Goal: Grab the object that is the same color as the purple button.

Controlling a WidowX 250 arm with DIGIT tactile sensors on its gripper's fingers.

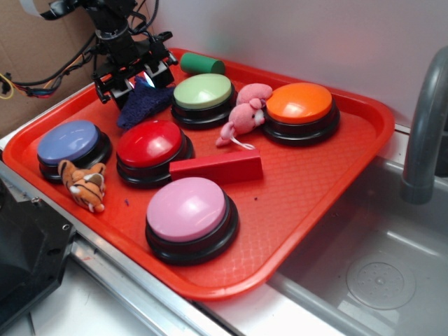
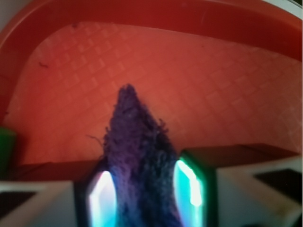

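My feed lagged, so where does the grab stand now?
Done: the gripper has reached the dark purple fuzzy cloth, which matches the blue-purple dome button. In hand: its fingers flank the cloth on the red tray. Left: no lift shows yet.

Red tray (image 1: 315, 189) with buttons, toys and a cloth

On the tray sit five dome buttons on black bases: the purple button (image 1: 68, 142) at the left edge, a red one (image 1: 149, 143) beside it, a pink-lilac one (image 1: 187, 208) nearest the front, a green one (image 1: 202, 92) and an orange one (image 1: 299, 103) toward the back. A plush tiger (image 1: 85, 183) touches the purple button, a pink plush pig (image 1: 245, 113) lies between green and orange, a red block (image 1: 217, 168) lies mid-tray, a green cylinder (image 1: 202, 64) rests by the back rim, and the dark purple cloth (image 1: 145, 103) sits near the green button.
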